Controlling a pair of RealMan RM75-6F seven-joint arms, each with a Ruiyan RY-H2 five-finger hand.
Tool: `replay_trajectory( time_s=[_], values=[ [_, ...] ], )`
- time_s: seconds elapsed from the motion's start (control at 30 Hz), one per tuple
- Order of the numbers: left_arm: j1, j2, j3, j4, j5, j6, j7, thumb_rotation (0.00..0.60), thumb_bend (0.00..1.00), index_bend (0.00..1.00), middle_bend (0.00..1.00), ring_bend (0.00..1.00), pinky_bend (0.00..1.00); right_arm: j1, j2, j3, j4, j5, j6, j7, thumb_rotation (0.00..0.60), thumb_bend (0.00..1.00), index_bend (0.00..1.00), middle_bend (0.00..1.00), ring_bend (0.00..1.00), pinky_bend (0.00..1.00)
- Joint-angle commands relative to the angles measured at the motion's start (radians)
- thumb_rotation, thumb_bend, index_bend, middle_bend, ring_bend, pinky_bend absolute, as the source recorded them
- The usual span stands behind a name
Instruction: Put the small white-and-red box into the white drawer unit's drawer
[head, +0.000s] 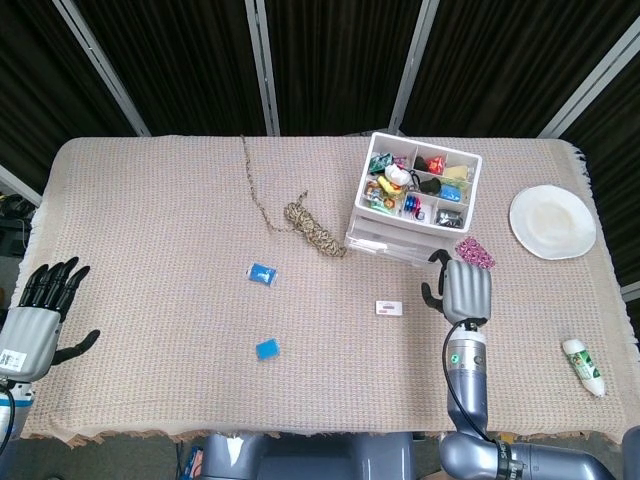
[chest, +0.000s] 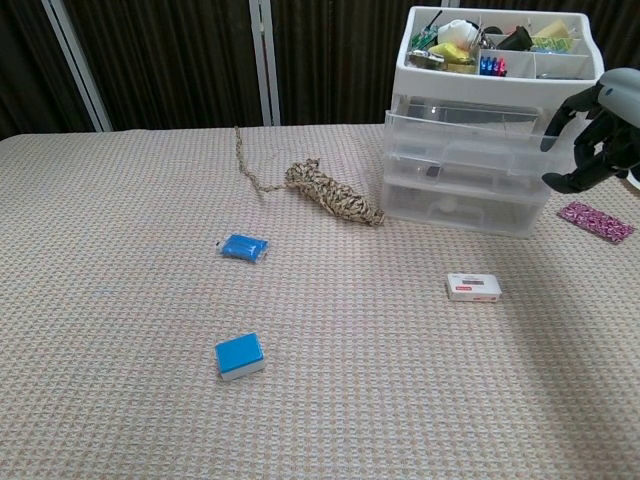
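The small white-and-red box (head: 390, 308) (chest: 474, 288) lies flat on the cloth, in front of the white drawer unit (head: 385, 245) (chest: 465, 190). Its upper drawer (chest: 470, 135) stands a little way out under the tray of small items. My right hand (head: 465, 290) (chest: 598, 135) is at the unit's right front corner, to the right of the box. Its curled fingers (chest: 560, 122) hook on the upper drawer's front. My left hand (head: 40, 315) rests at the table's left edge, fingers spread, holding nothing.
Two blue packets (head: 263, 272) (head: 267, 349) lie left of the box. A coiled rope (head: 315, 228) sits beside the unit. A pink patterned pouch (head: 475, 251), a white plate (head: 552, 222) and a white tube (head: 585, 367) are on the right.
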Motion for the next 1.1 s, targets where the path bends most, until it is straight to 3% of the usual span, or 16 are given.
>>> replay_trajectory(
  time_s=[0.03, 0.7, 1.1],
  values=[
    [0.000, 0.000, 0.000, -0.001, -0.001, -0.001, 0.000, 0.600, 0.24, 0.03, 0.00, 0.00, 0.00, -0.013, 0.007, -0.020, -0.014, -0.028, 0.006, 0.011, 0.600, 0.26, 0.42, 0.71, 0.77, 0.75],
    [0.001, -0.001, 0.001, -0.005, -0.004, -0.003, 0.003, 0.600, 0.24, 0.03, 0.00, 0.00, 0.00, -0.079, 0.054, -0.074, -0.088, -0.122, 0.013, 0.068, 0.600, 0.26, 0.43, 0.71, 0.77, 0.75],
    [0.002, -0.001, 0.000, -0.006, -0.006, -0.003, 0.003, 0.600, 0.24, 0.03, 0.00, 0.00, 0.00, -0.112, 0.064, -0.120, -0.125, -0.204, 0.020, 0.094, 0.600, 0.23, 0.26, 0.71, 0.77, 0.75]
  ],
)
